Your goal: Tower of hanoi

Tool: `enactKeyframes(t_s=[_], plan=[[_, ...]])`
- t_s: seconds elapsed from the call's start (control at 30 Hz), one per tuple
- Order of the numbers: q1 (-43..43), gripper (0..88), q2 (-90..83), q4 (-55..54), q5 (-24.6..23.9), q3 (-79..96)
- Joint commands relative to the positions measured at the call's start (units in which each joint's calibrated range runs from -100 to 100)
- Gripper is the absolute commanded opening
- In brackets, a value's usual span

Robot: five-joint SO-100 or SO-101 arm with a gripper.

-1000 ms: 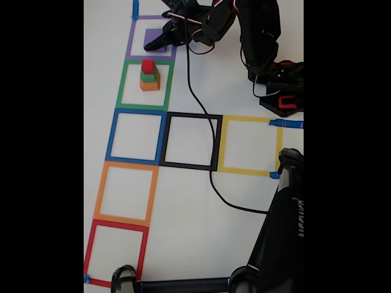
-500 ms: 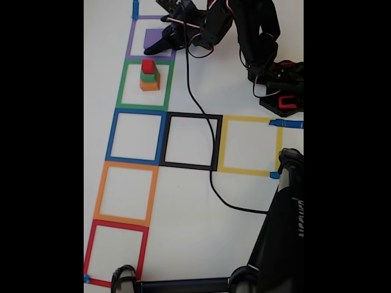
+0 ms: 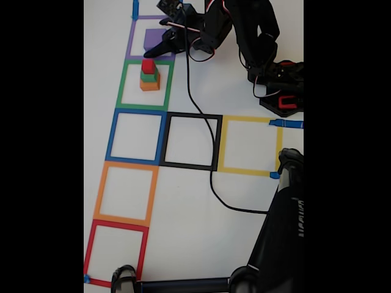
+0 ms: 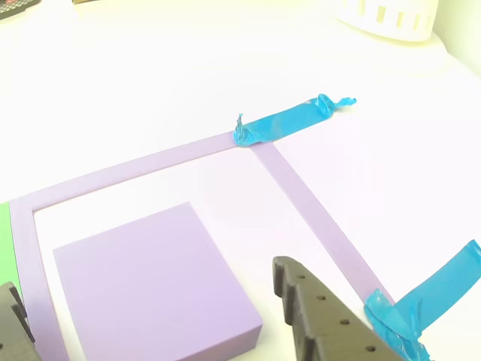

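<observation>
My gripper (image 4: 150,316) hangs with jaws spread wide around the purple cube (image 4: 150,282), which sits inside the purple tape square (image 4: 301,203).

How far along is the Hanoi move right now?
Not done yet: red cube, green cube and orange cube are stacked in the green tape square. In hand: the gripper is open, its fingers either side of the purple cube, not gripping. Left: grasp and move the purple cube, then restack.

The tool (image 3: 160,45) hides part of the purple cube (image 3: 153,38).
</observation>
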Motion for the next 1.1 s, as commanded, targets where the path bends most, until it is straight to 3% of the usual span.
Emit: enactKeyframes(t_s=[0.0,1.07], plan=[[-0.4,39.4,0.1,-2.0,0.0,0.0],[-2.0,28.0,0.8,-3.5,0.0,1.6]])
